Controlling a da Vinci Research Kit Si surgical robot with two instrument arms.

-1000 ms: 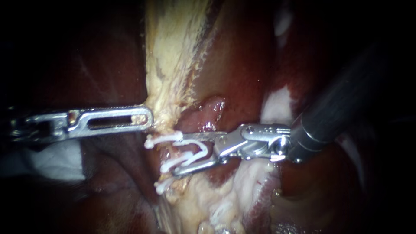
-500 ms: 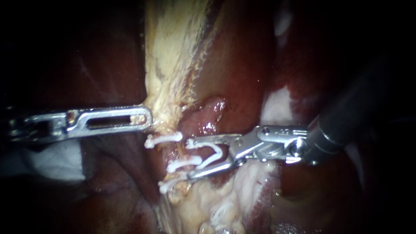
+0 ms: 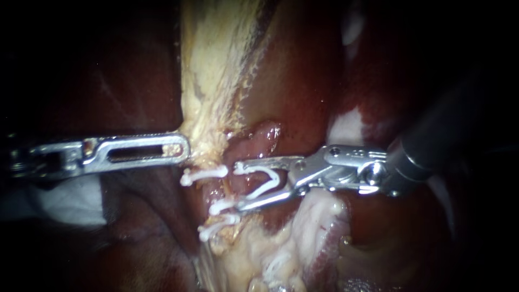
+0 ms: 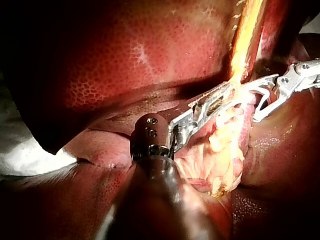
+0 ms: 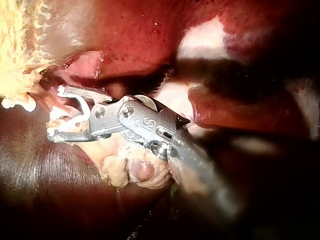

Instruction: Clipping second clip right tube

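1. Endoscope view: the left instrument [image 3: 181, 148] comes in level from the left; its slotted jaws lie together, clamped on the edge of the pale strip of tissue [image 3: 216, 70] that runs down over the dark red liver [image 3: 297, 81]; the right instrument [image 3: 238, 186] reaches in from the right with its jaws spread wide, both bearing on a white open clip [image 3: 267, 181] seated between them, its mouth facing the tissue; a rounded pinkish lobe [image 3: 258, 141] lies just above the upper jaw, and a thin tube runs down from the upper clip beside the jaw tips; I cannot tell whether it sits inside the clip; three closed clips lie across the tissue there: the upper clip [image 3: 203, 174], the middle clip [image 3: 221, 206] touching the lower jaw's tip, and the lower clip [image 3: 216, 230]
2. Left wrist view: the left instrument [image 4: 227, 96] holds the pale strip of tissue [image 4: 245, 40] at its jaw tips; just ahead, the right instrument [image 4: 247, 102] stands spread around the open clip [image 4: 265, 97]
3. Right wrist view: the right instrument [image 5: 56, 112] shows both jaws apart, the open clip [image 5: 80, 112] bowed between them; the pale strip of tissue [image 5: 20, 50] lies ahead, the liver [image 5: 150, 35] beyond
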